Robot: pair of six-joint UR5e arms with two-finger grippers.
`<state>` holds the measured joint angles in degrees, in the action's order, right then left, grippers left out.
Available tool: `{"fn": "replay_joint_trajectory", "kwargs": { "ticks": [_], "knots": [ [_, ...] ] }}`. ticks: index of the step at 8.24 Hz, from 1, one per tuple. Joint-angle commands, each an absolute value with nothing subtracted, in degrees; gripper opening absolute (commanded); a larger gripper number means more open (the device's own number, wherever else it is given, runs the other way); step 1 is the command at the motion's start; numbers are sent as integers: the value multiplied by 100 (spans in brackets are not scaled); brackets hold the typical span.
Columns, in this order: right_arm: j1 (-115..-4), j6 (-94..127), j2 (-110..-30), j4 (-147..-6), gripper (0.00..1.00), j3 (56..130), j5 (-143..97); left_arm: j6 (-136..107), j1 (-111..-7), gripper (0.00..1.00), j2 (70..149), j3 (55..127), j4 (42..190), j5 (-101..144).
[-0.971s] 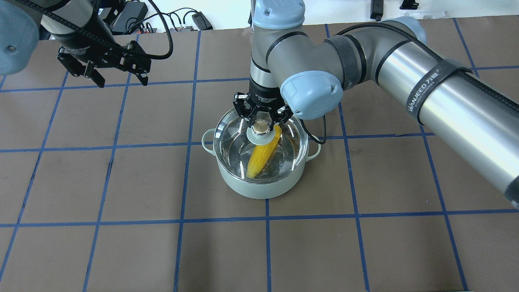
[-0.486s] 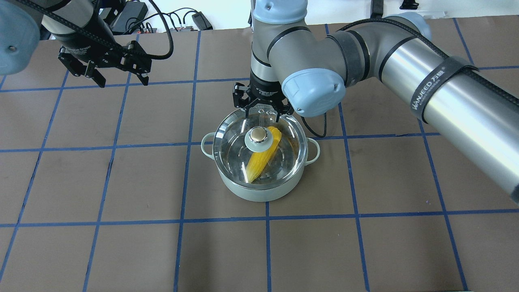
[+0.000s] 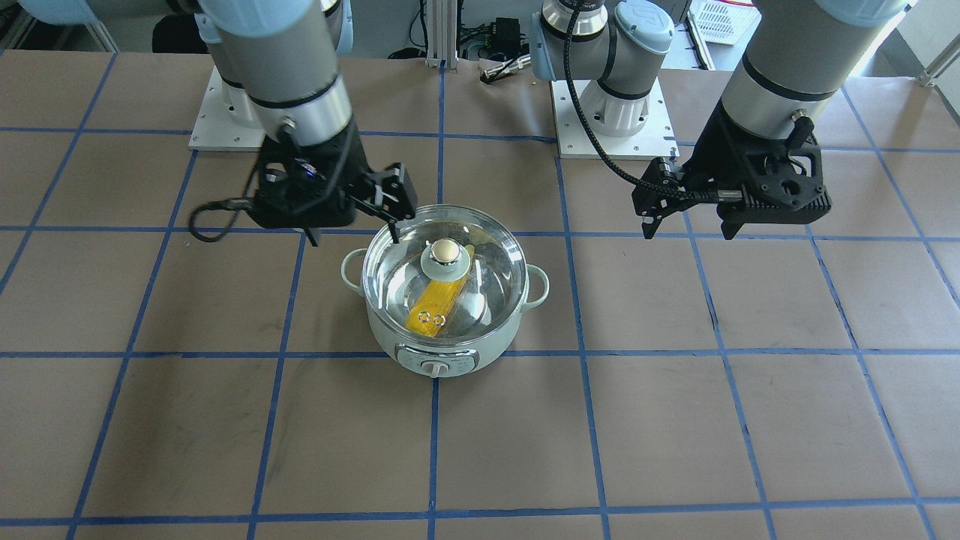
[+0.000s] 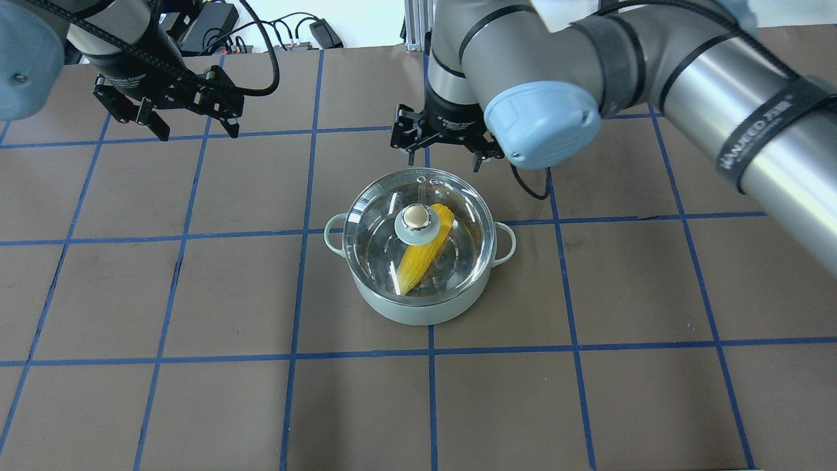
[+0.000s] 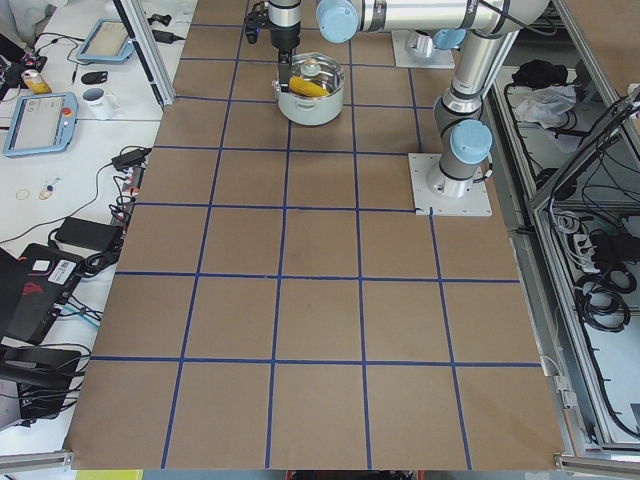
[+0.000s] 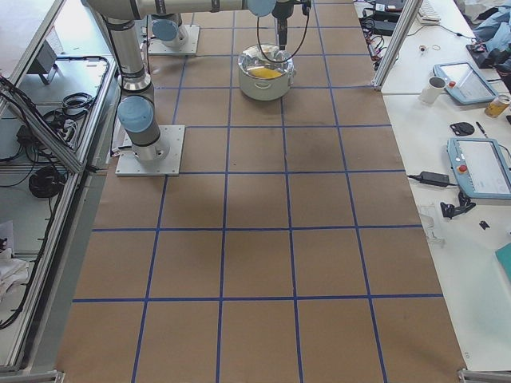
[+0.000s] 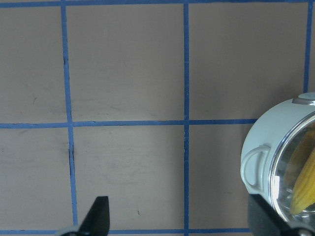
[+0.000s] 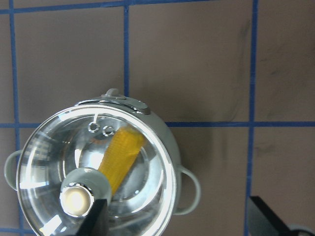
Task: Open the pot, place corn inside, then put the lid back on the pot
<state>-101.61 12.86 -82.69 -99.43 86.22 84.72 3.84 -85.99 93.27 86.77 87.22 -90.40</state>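
Clearly the lid (image 4: 416, 219) sits below the right end effector (image 4: 446, 162), apart.

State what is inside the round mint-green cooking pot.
Through the clear glass lid on the pot, a bright yellow ear of corn lies slanted inside. The lid's green knob base hides part of one end.

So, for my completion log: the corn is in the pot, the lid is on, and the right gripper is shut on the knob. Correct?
One slip: the overhead view shows the right gripper open and off the knob. The corn is in the pot, lid on.
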Motion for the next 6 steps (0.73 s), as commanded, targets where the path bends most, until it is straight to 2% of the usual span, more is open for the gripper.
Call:
{"fn": "replay_joint_trajectory", "kwargs": {
  "ticks": [1,6],
  "knots": [
    [-9317,-304,-9295,-8854,100,8490,9067,343,-8604,100,9316,8684,8745,-9044],
    [-9255,-791,-9343,-8842,100,8569,9176,378,-8604,100,9316,8684,8692,-9053]
  ]
}}
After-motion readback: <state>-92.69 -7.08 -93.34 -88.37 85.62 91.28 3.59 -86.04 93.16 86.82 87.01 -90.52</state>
